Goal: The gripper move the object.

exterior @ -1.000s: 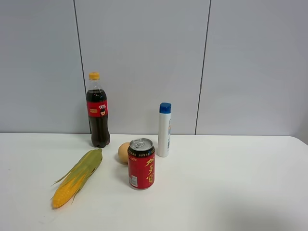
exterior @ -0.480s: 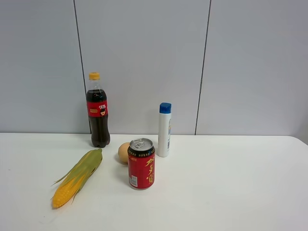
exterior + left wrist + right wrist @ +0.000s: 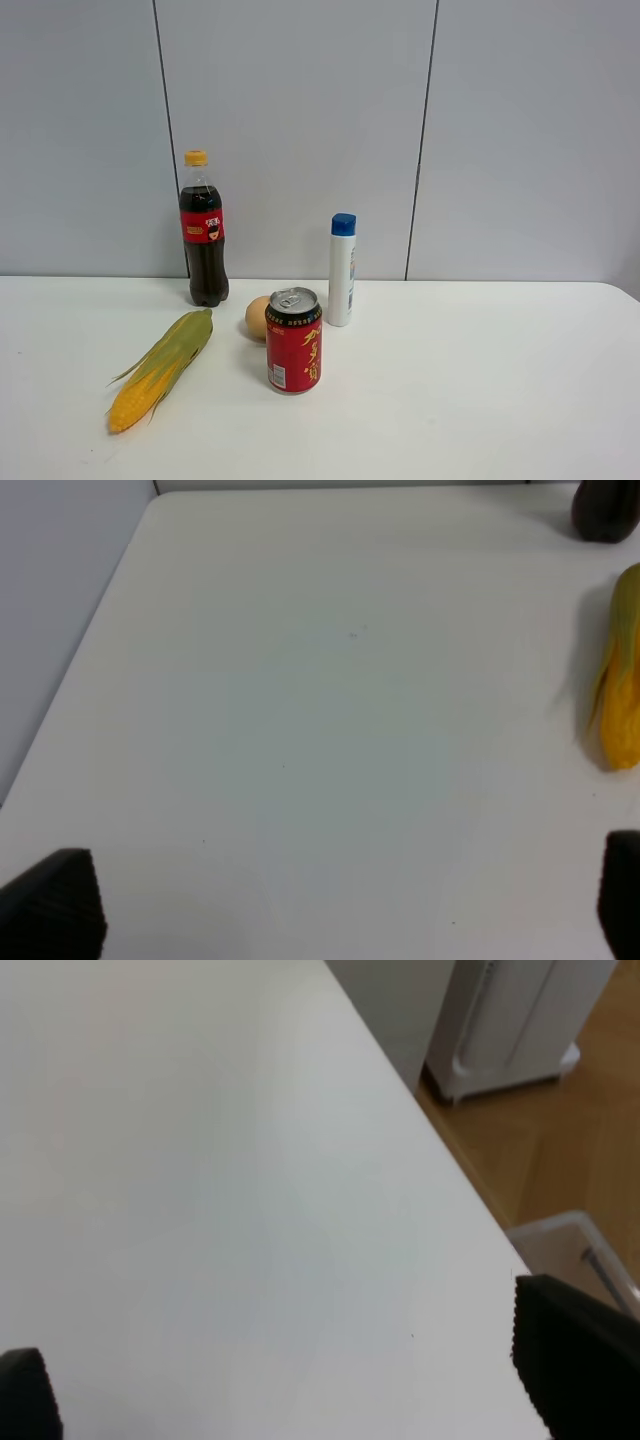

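While half hidden behind red can [image 3: 294,341], object [image 3: 257,316] looked light, smooth, bruisable; best pinched across middle. Left gripper [image 3: 340,920] and right gripper [image 3: 290,1380] spread wide, empty.

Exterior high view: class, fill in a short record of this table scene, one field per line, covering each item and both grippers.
fruit: small round tan-orange fruit, behind the red drink can
corn: yellow corn cob in green husk, lying left of the can
bottles: dark cola bottle; white bottle with blue cap, both upright
left gripper: open, holding nothing
right gripper: open, holding nothing
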`<state>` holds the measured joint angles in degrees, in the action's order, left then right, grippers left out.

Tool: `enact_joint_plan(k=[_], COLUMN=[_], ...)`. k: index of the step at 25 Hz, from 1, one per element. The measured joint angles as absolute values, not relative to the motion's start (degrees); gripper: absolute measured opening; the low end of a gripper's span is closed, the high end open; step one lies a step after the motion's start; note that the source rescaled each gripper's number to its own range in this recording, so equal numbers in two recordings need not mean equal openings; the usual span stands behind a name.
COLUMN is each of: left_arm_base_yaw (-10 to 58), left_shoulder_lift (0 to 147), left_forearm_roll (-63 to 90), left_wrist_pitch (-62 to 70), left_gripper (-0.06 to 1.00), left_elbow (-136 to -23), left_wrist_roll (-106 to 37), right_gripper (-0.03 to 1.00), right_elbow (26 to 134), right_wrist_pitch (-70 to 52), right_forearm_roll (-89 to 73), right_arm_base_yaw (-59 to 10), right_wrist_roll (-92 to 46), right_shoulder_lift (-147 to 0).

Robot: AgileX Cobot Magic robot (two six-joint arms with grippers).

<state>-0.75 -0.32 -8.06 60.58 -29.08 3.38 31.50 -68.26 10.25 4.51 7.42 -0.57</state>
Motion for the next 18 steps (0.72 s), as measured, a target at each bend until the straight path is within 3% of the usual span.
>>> enact_joint_plan(k=[18], left_arm_base_yaw=[-0.8], left_shoulder_lift=[-0.3], left_forearm_roll=[-8.1], left_wrist_pitch=[60.6], left_gripper=[1.00], left_elbow=[-29.1], left_wrist_roll=[3.4], right_gripper=[1.00], right_elbow=[31.6], right_wrist_pitch=[-69.7], right_forearm_roll=[7.3], right_arm_base_yaw=[4.5], right_wrist_roll=[7.5], right_shoulder_lift=[-0.6])
